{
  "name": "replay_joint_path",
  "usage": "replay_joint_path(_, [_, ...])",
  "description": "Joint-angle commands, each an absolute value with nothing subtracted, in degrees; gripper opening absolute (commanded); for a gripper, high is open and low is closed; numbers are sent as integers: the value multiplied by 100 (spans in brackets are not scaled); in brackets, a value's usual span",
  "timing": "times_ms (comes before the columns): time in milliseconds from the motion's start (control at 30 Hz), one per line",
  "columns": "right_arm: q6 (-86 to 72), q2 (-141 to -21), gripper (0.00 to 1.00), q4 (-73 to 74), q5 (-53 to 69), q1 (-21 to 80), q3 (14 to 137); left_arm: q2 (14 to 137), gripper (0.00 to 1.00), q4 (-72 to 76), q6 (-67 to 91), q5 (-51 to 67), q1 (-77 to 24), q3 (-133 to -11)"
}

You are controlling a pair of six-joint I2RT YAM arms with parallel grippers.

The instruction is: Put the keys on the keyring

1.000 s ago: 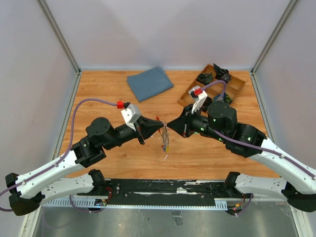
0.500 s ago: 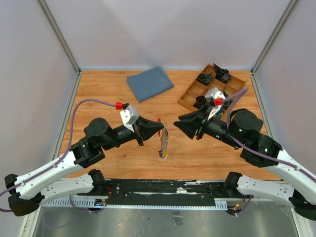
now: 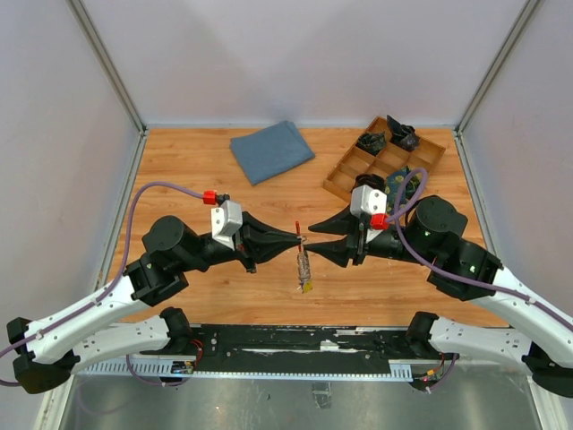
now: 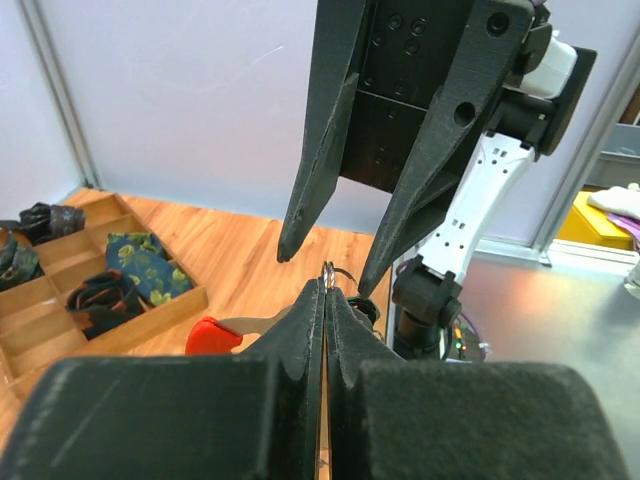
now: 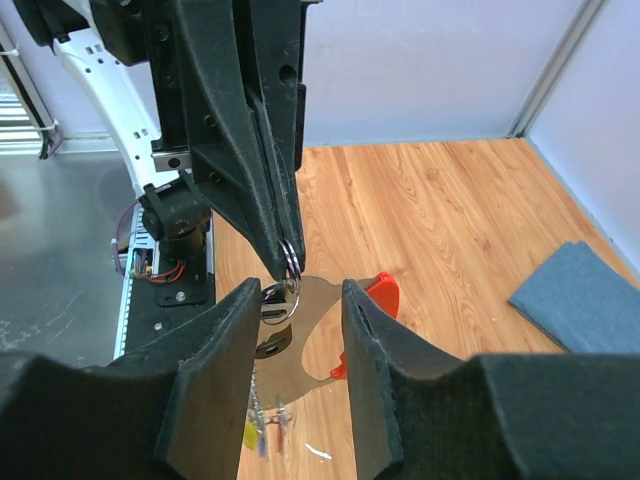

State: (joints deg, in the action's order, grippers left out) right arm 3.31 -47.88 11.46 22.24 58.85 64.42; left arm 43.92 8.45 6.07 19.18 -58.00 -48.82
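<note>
My left gripper (image 3: pixel 296 240) is shut, pinching a small silver split ring (image 5: pixel 290 255) at its very tip (image 4: pixel 327 285). The keyring (image 5: pixel 385 292), a flat silver loop with bright red ends, hangs at that ring above the table. In the top view it is a red sliver (image 3: pixel 298 227). The keys (image 3: pixel 304 269) dangle below it in a thin bunch with yellow and blue ends (image 5: pixel 262 425). My right gripper (image 3: pixel 313 240) faces the left one tip to tip. It is open, with its fingers either side of the ring and loop (image 5: pixel 297 300), apart from both.
A folded blue cloth (image 3: pixel 271 150) lies at the back of the wooden table. A wooden compartment tray (image 3: pixel 421 166) with dark rolled items stands at the back right. A small white scrap (image 5: pixel 320 453) lies on the table under the keys.
My right gripper opened, drew back to the right, then returned with its fingers around the ring. The left gripper stayed shut and shifted slightly nearer, the keys swinging under it.
</note>
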Motion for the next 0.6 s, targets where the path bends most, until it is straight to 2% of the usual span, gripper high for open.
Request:
replay_joint_path(0, [572, -4676, 38, 1019, 2607, 5973, 6469, 4304, 0, 1287, 602, 2277, -5840, -4961])
replay_joint_path(400, [569, -4759, 27, 1072, 2746, 5975, 6431, 4332, 1, 1283, 589, 2469, -5844, -5036])
replay_joint_path(567, [565, -4805, 17, 1106, 2819, 5976, 6457, 4332, 0, 1290, 587, 2501, -5845, -5041])
